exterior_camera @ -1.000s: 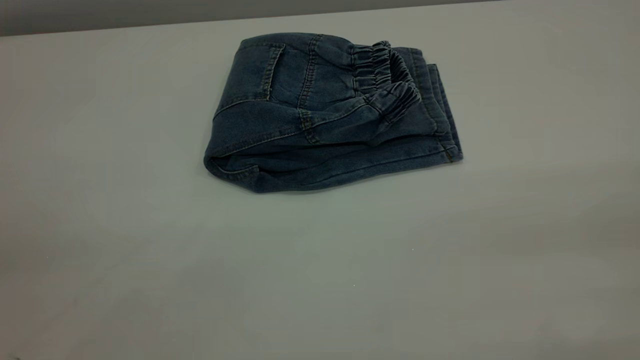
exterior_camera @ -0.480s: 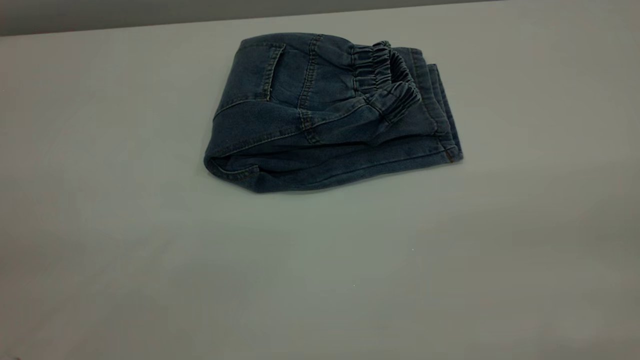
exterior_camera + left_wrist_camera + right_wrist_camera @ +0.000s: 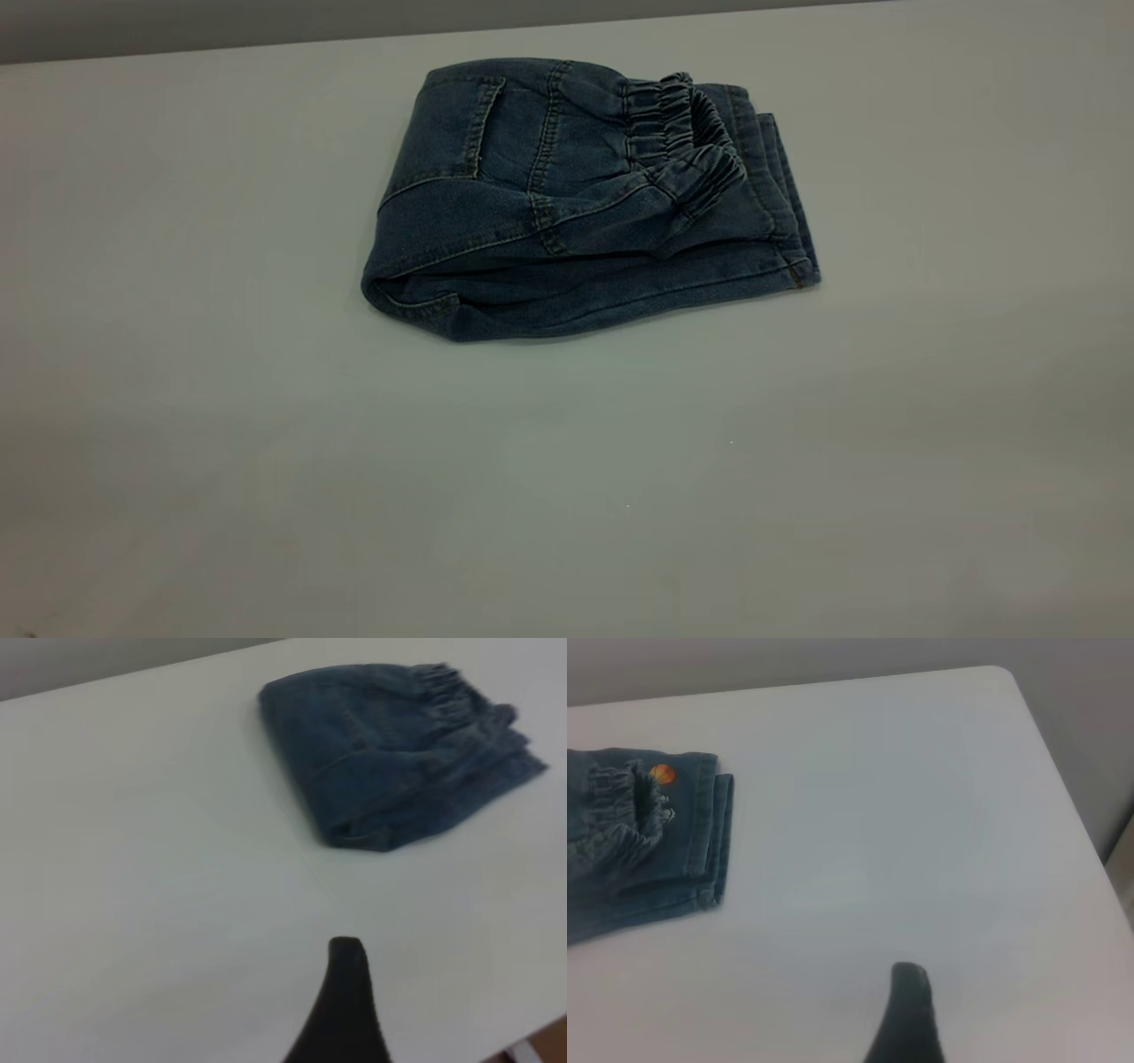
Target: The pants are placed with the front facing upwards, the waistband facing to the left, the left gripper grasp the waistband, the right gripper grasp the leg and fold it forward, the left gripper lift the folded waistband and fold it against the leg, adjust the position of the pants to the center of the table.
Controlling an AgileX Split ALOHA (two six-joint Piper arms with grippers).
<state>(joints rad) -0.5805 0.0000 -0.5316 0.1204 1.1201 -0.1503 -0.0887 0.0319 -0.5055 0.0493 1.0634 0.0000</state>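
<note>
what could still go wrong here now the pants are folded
1. The pants sit toward the far edge of the table, so the centring step looks undone; dragging them nearer may slide the layers apart.
2. The waistband lies loosely bunched on top and may spring open if nudged.
3. The stacked leg hems are uneven; gripping one layer may unfold the bundle.

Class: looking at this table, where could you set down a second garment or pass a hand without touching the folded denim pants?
The table is bare between the folded pants and its near edge, the widest patch. It is also bare on either side of the pants, out to each side of the exterior view. Tightest is the narrow strip between the pants and the far edge.
</note>
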